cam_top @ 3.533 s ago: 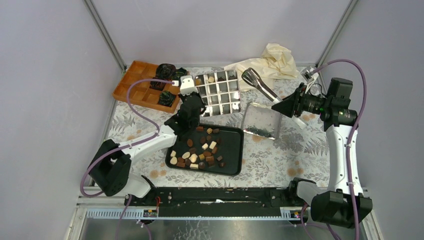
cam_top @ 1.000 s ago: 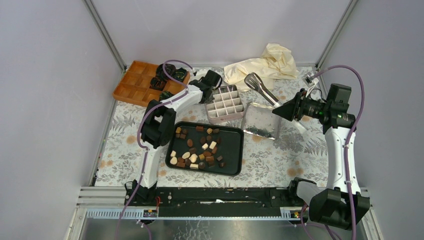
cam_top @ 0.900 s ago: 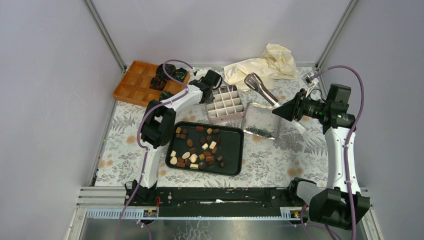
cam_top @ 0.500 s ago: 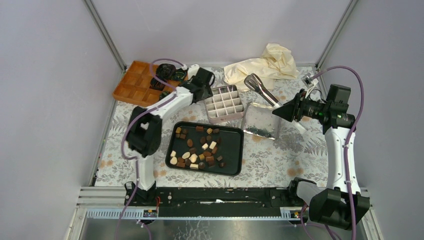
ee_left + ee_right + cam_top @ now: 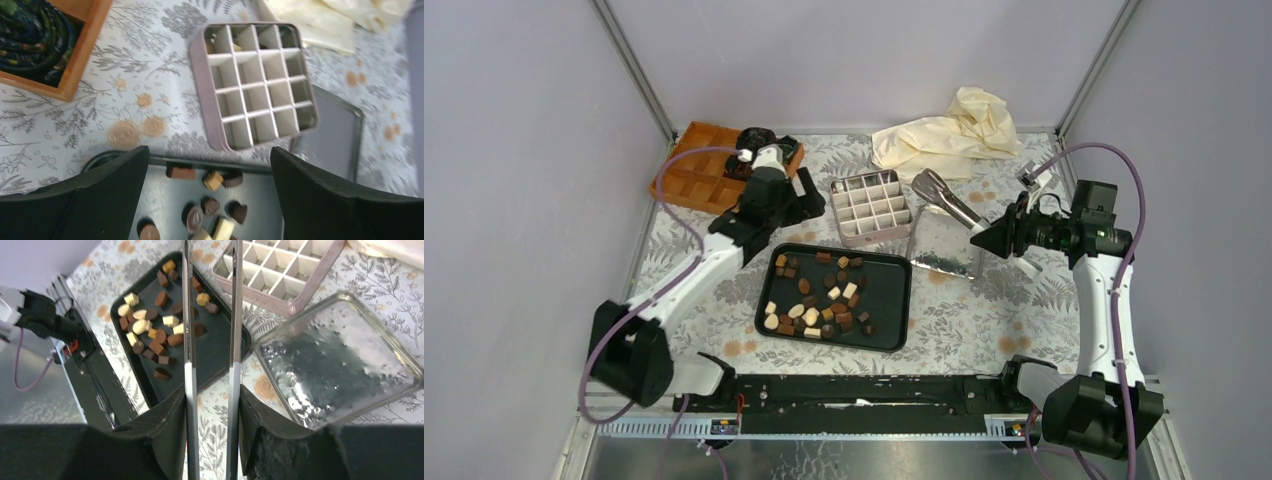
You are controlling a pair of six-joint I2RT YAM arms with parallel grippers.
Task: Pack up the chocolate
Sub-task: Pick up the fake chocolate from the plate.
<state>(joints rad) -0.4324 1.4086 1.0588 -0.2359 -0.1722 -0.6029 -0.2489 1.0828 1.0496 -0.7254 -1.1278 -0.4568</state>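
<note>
Left gripper (image 5: 209, 152), spread wide and empty, hangs above the black tray (image 5: 162, 197) of chocolate (image 5: 212, 180). The gridded box (image 5: 199, 90) ahead holds a few pieces. Right gripper (image 5: 211, 407) clamps tongs (image 5: 187, 315).

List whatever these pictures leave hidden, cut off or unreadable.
Tongs: tips cut off by the right wrist view's top edge.
Divided box: contents of its far-corner cells too small and blurred, left wrist view.
Orange wooden tray: cut off by the left wrist view's top-left corner.

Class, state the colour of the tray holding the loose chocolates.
Black tray, clearest in the top external view.
</note>
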